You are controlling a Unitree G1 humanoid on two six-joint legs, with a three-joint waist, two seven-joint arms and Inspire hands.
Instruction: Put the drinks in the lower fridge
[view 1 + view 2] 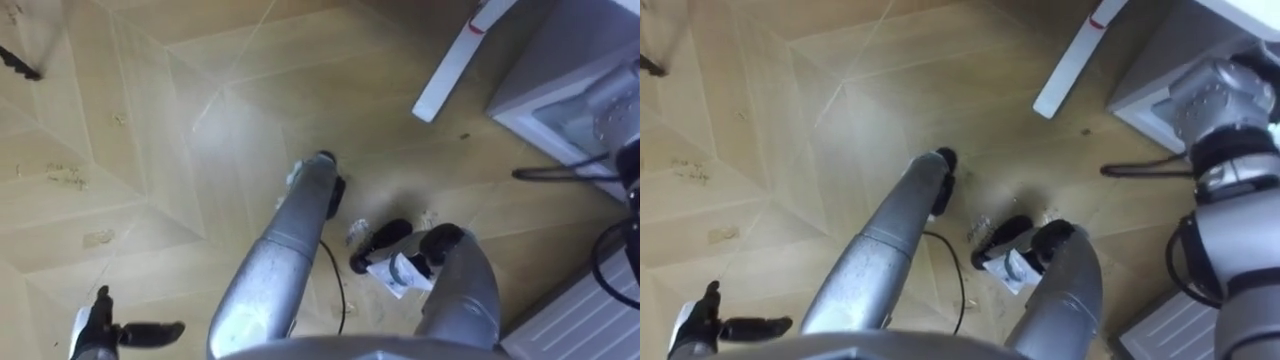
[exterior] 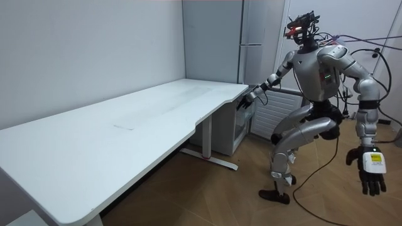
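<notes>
while the robot stands with bent knees on the wooden floor (image 1: 200,150) by the end of the white desk (image 2: 125,125), its left hand (image 1: 97,322) hangs low at its left side. the fingers are straight and a little spread, the thumb sticks out, and the hand holds nothing. further right lies the desk's white foot (image 1: 452,62). just beyond it is the lower fridge (image 1: 555,65), a low pale box tucked in by the desk's end, with the tall fridge (image 2: 251,31) standing behind it in the room view. the right arm reaches out toward the low box. the right hand (image 2: 250,96) is up near the desk's corner above the box, and i cannot tell whether its fingers are spread, pressed together or closed round anything. i also cannot tell whether the fridge door is open, or where the drinks are; the left hand certainly carries none. my judgement is that little of the task can be counted as done: no drink can be made out inside the lower fridge, so fetching the drinks, getting the door open and setting them inside all seem to be left.
</notes>
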